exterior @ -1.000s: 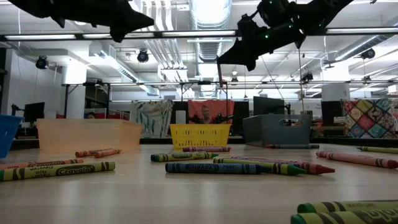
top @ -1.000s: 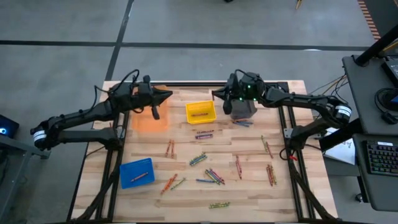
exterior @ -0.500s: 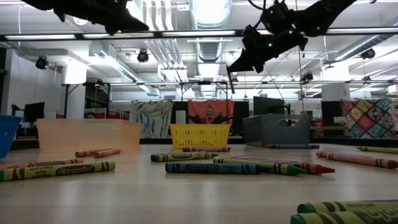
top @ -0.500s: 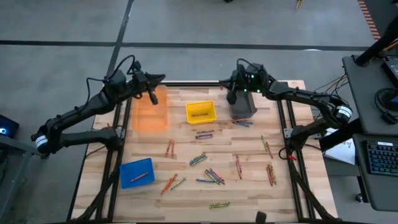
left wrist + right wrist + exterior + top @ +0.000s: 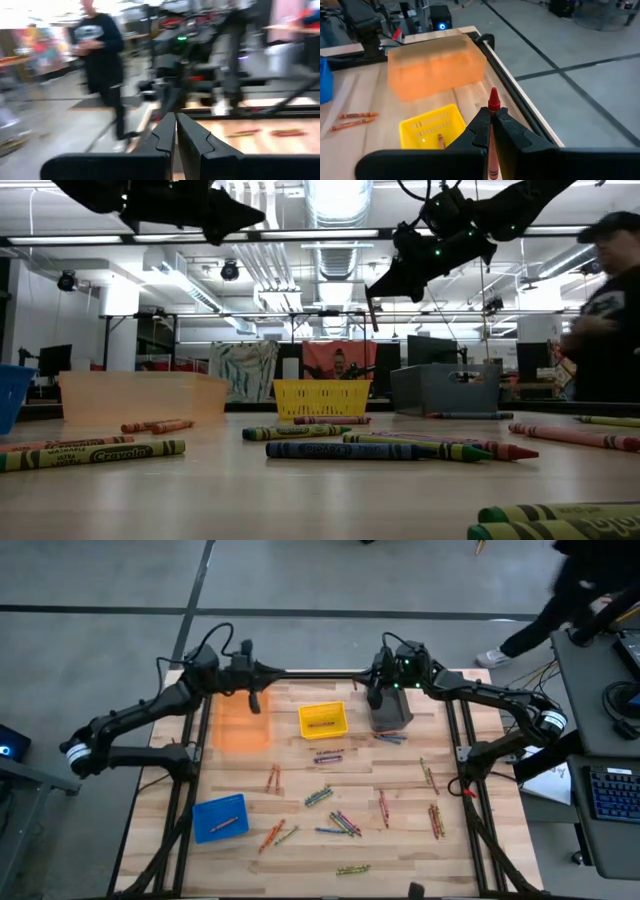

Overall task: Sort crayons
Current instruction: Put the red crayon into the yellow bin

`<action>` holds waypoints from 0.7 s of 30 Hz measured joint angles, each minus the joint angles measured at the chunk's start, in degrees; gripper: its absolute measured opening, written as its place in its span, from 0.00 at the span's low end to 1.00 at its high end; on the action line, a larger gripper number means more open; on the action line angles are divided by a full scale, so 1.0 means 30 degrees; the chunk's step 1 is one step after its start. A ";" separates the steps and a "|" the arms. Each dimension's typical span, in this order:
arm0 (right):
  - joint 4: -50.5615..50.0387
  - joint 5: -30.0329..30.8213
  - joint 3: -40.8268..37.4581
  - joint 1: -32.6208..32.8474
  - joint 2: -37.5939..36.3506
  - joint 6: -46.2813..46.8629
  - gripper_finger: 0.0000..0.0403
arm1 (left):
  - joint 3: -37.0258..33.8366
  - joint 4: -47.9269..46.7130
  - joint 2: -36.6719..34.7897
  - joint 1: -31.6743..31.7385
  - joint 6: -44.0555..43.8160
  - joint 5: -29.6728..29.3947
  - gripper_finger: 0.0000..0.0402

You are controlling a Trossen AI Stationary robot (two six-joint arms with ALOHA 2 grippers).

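Observation:
Several crayons (image 5: 338,823) lie scattered on the wooden table, and some lie in the bins. My right gripper (image 5: 372,692) hovers high just left of the grey bin (image 5: 392,714), near the table's far edge, shut on a red crayon (image 5: 493,102). My left gripper (image 5: 276,671) is shut and empty, up in the air at the table's far edge, just past the orange bin (image 5: 242,722). A yellow bin (image 5: 322,720) stands between the orange and grey ones, and a blue bin (image 5: 220,817) sits near left. My right gripper pinches the red crayon's shaft (image 5: 492,131) between its two fingers. The pointed end (image 5: 493,95) sticks out past the fingertips. In the low view the crayon (image 5: 372,316) hangs nearly upright below the fingertips, clear of the grey bin and the table.
A person (image 5: 603,310) stands beyond the table's far right corner, also in the left wrist view (image 5: 100,60). A desk with a keyboard (image 5: 612,790) is to the right of the table. A black rail (image 5: 320,673) runs along the far edge.
My left gripper has moved slightly up and toward the table's far edge, staying shut. My right gripper carried the red crayon slightly toward the right and the far edge. A person has walked into view at the far right.

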 joint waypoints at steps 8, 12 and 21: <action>0.0551 -0.1196 -0.0007 0.0134 0.0000 -0.0105 0.02 | 0.0460 -0.0219 0.1024 0.0954 0.0814 -0.0811 0.00; 0.0698 -0.1417 -0.0007 0.0134 0.0021 -0.0138 0.02 | 0.1184 -0.0936 0.1179 0.1985 0.1337 -0.0852 0.00; 0.3552 -0.1487 0.0789 0.0091 0.2008 -0.0577 0.02 | 0.1531 -0.0780 0.2489 0.3321 0.3679 -0.0837 0.00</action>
